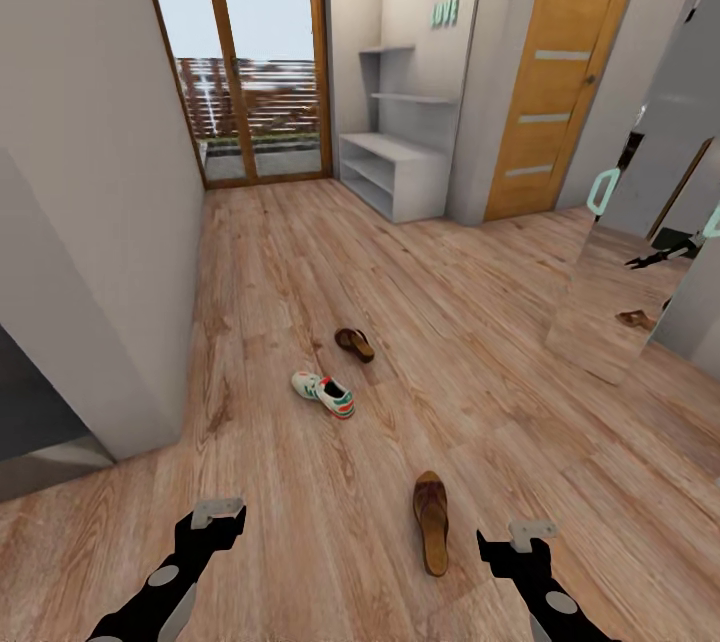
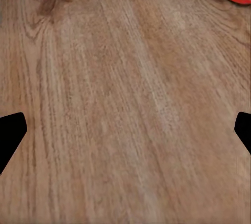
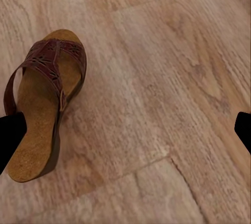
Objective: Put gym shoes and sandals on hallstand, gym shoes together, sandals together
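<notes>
Near sandal at right gripper's 9 o'clock | likely light, stiff sole | grasp wide strap | both claws wide, empty

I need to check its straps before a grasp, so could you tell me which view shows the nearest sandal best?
The right wrist view: the sandal is close, strap and footbed clear. The head view shows it whole but small, between both arms.

One white sneaker and two brown sandals, one near and one farther, lay apart on the wood floor, with the empty white rack far down the corridor.
</notes>
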